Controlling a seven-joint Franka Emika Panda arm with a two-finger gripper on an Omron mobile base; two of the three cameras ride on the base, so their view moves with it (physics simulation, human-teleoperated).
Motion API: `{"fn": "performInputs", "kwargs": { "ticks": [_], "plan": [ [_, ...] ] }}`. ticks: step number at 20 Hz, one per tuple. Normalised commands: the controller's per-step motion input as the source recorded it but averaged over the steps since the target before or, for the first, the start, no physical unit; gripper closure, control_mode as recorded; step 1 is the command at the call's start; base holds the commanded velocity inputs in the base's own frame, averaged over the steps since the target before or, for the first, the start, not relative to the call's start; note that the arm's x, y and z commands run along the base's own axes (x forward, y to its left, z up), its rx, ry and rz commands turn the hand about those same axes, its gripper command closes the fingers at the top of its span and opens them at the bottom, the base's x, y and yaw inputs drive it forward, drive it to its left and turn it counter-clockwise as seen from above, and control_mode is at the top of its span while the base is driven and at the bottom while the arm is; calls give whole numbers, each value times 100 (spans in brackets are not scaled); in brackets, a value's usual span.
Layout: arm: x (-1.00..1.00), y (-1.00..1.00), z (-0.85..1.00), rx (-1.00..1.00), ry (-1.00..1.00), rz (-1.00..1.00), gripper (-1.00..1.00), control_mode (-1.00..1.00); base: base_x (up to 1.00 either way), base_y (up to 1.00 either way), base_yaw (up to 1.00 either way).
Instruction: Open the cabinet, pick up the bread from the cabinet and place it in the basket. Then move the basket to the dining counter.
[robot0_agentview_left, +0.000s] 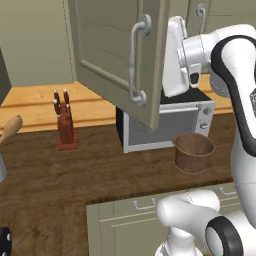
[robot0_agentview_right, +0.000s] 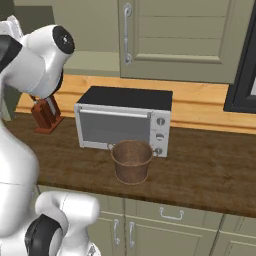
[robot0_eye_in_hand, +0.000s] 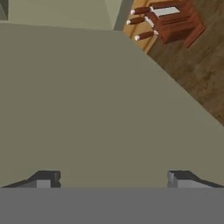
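Gripper: our gripper (robot0_eye_in_hand: 112, 179) has its jaws spread wide with nothing between them, facing a flat olive panel.
Cabinet: we see the cabinet (robot0_agentview_left: 115, 55) door swung out, above the toaster oven (robot0_agentview_right: 125, 122).
Basket: the basket (robot0_agentview_right: 131, 161) stands on the dark counter (robot0_agentview_right: 210, 172), at 6 o'clock from the toaster oven.
Knife block: the knife block (robot0_agentview_left: 65, 125) is at 9 o'clock of the oven.
Bread: we cannot see it.

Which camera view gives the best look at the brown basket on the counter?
The right base view shows the basket best: it is near the picture's centre, with its rim, inside and tapering wall all unobstructed, in front of the toaster oven. The left base view shows it whole too, but off toward the arm's side.
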Motion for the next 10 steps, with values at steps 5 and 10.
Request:
{"fn": "performInputs", "kwargs": {
  "ticks": [5, 10],
  "plan": [
    [-14, 100, 0, 0, 0, 4, -100, -100, 0, 0, 0],
    [13, 85, 0, 0, 0, 0, -100, -100, 0, 0, 0]
  ]
}}
